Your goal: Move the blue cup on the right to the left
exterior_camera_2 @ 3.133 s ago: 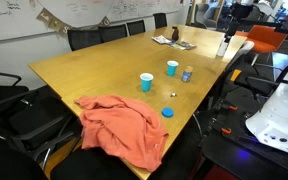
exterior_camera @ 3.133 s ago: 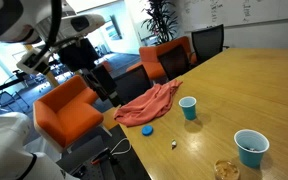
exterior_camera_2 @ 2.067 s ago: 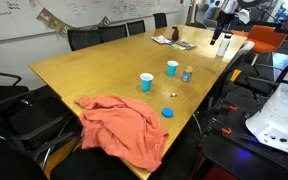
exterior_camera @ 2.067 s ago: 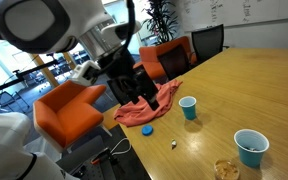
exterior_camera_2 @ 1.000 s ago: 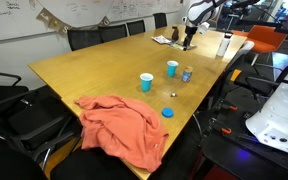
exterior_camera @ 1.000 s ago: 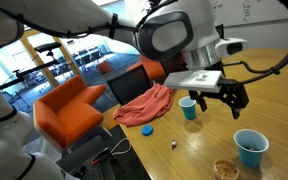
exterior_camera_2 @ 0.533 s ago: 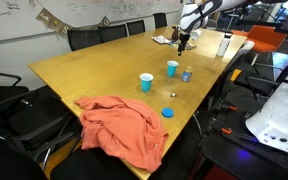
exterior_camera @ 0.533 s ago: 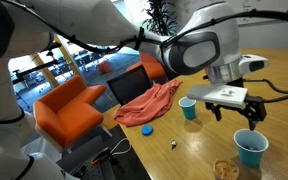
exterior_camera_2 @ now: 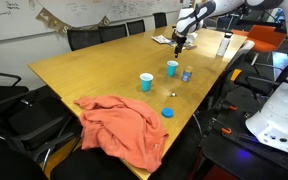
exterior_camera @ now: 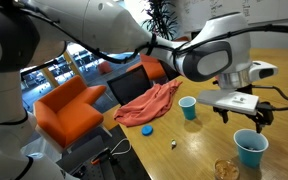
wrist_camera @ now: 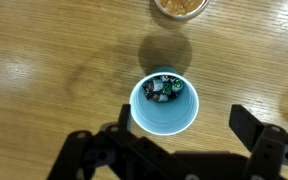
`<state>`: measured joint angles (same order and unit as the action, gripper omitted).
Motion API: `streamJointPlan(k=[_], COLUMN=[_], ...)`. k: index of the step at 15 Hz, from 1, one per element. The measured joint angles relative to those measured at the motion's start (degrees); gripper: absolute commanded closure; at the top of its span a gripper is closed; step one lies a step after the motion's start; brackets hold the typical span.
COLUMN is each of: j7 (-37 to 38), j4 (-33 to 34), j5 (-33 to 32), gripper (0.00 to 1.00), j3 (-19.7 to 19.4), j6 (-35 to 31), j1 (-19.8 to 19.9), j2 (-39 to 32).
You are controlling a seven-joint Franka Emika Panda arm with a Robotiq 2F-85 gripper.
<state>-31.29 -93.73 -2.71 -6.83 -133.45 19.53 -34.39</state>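
Note:
The blue cup [exterior_camera: 251, 148] is a pale sky-blue tumbler standing upright on the wooden table [exterior_camera: 274, 75]; it also shows in an exterior view [exterior_camera_2: 172, 68]. In the wrist view the blue cup [wrist_camera: 164, 104] is seen from straight above, with small dark bits in its bottom. My gripper [exterior_camera: 240, 119] is open and hangs just above the cup, and in the wrist view its fingers [wrist_camera: 184, 120] stand wide on either side of the rim. It holds nothing. In an exterior view the gripper [exterior_camera_2: 180, 42] is over the cup.
A deeper teal cup [exterior_camera: 188, 107] stands nearby, also in an exterior view [exterior_camera_2: 146, 81]. A glass jar [exterior_camera: 226, 170] sits next to the pale cup and shows in the wrist view [wrist_camera: 179, 5]. A red cloth [exterior_camera: 149, 103] and a flat blue disc [exterior_camera: 147, 128] lie near the table edge. Orange chairs [exterior_camera: 69, 110] stand beside the table.
The arm has swung from beside the orange chairs across the table to a spot above the pale blue cup. The gripper has stayed open. The cups have not moved.

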Motion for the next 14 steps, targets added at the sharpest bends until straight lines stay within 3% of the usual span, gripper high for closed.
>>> streamJointPlan(k=[5,14], j7=[0.0,0.23], j4=[-0.12,-3.04], j5=[0.22,0.82], gripper=[0.0,0.0], j3=[0.56,3.72], j6=[-0.98,-14.14], j1=[0.33,0.47], j2=[-0.17,-5.54])
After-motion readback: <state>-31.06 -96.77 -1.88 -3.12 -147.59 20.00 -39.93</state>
